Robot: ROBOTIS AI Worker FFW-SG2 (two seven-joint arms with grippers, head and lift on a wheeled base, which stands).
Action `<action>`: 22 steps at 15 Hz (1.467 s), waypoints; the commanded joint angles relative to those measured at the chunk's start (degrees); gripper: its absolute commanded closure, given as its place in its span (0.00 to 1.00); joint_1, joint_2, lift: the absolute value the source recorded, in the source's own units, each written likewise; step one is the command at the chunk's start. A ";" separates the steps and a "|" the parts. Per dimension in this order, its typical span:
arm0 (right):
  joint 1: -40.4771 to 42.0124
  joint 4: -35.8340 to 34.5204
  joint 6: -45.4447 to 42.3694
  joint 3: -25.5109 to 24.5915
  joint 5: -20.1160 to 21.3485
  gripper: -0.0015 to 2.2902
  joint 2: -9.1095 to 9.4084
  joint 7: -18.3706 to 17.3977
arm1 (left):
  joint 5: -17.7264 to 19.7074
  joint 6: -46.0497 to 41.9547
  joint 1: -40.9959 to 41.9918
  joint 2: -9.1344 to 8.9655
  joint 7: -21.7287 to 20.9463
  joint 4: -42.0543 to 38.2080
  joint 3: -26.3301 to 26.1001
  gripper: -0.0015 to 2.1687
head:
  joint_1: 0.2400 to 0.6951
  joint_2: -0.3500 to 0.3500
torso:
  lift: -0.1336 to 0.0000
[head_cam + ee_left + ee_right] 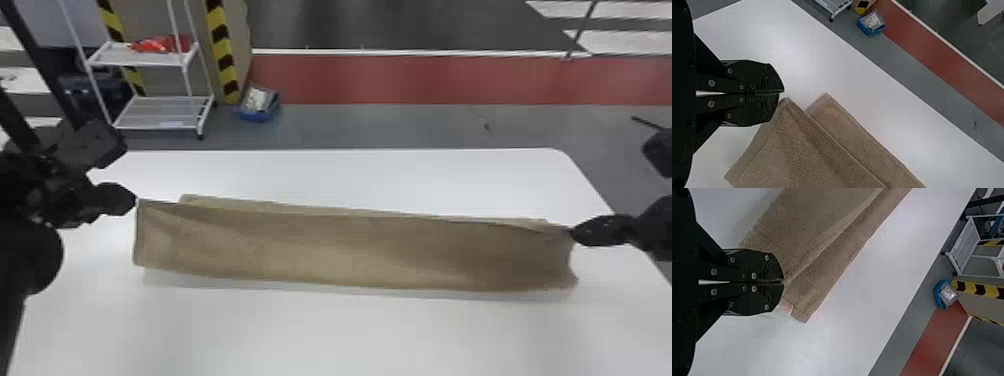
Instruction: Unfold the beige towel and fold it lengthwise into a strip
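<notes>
Beige towel (300, 245) lies in a long band across the middle of the frame in the head view, over the white tabletop (350, 335). Its rear layer is mostly hidden behind the front one; only a thin, lighter strip of it shows along the upper edge. The left pincer (136, 200), at left centre, is narrow, its tips closed on the towel's upper left corner. The right pincer (572, 232), at right centre, is likewise narrow and closed on the upper right end. Both arms are cut off by the side edges of the frame. The red items (160, 44) on the white cart (142, 62), upper left, are too blurred to identify.

The left wrist view shows the rear layer's own corner just beside the front one, plus the hem and the coarse weave; the towel is cut off by that frame's edge. The right wrist view shows a pale tag (786, 306) with reddish marking near the towel's end, partly covered by the fingers, and a long crease running from the fingertips.
</notes>
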 commanded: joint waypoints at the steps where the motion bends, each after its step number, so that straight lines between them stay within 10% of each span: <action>1: -2.47 2.26 0.04 1.65 0.54 0.63 0.09 0.28 | 0.39 0.00 -1.82 -0.22 0.67 2.12 -0.25 0.74 | 1.00 0.49 | 0.06; 22: -9.50 12.37 -0.84 5.25 3.26 0.63 0.53 0.28 | 2.50 0.00 -7.10 -3.12 6.30 5.63 -1.57 0.74 | 1.00 0.48 | 0.06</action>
